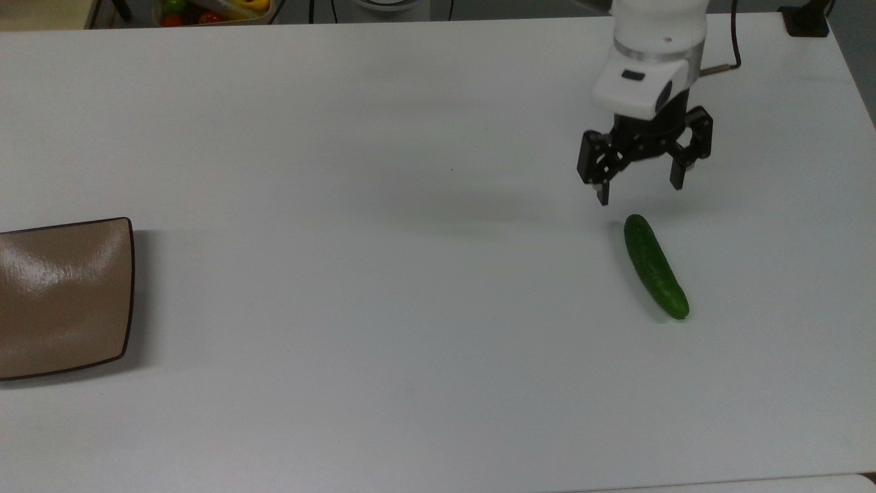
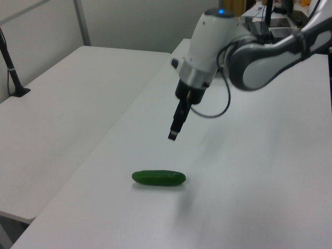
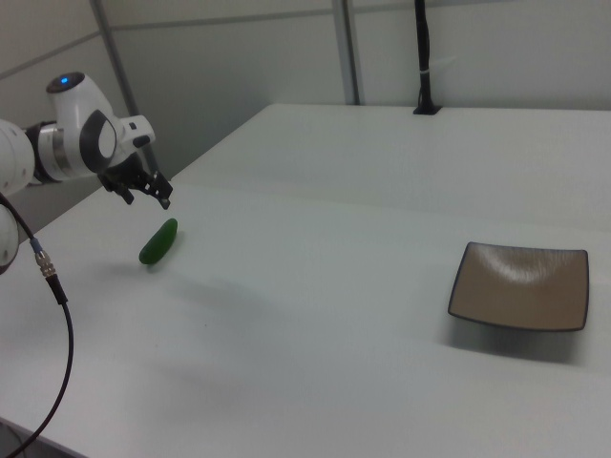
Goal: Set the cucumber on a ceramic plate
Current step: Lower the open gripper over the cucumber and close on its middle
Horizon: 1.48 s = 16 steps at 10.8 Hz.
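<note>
Green cucumber (image 1: 655,266) lies bare on the white table (image 1: 383,274), its near end just at 5 o'clock from our gripper (image 1: 640,193), whose fingers are spread wide; we should centre over its middle, straddle it crosswise, then descend; the ceramic plate (image 1: 61,296) waits far toward 9 o'clock

— How many things did you have on the white table (image 1: 383,274)?
— You had one cucumber (image 1: 655,266) and one ceramic plate (image 1: 61,298).
— And the arm?
— You had one arm (image 2: 259,57), carrying one gripper (image 1: 640,192) with two fingers (image 1: 603,192).
</note>
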Available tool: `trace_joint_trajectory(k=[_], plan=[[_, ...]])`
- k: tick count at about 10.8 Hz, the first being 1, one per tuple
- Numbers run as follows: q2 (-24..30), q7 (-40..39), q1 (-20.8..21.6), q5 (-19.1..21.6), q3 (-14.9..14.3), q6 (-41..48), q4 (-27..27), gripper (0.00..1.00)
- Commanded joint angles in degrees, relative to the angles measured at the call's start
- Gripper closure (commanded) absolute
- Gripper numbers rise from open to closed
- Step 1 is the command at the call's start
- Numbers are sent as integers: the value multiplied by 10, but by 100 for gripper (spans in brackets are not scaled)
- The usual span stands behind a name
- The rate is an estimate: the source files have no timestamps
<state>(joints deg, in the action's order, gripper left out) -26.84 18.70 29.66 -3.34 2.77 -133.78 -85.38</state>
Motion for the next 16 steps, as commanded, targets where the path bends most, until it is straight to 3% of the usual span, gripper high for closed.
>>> trace_joint_trajectory(k=[1, 9, 12, 13, 16], plan=[[-76, 13, 22, -47, -6, -58, 36, 0], [-164, 25, 36, -74, -6, -95, 78, 0], [-169, 76, 38, -135, -5, -101, 77, 0], [-173, 80, 39, -138, -5, -104, 77, 1], [-174, 79, 38, -138, -5, -104, 77, 27]])
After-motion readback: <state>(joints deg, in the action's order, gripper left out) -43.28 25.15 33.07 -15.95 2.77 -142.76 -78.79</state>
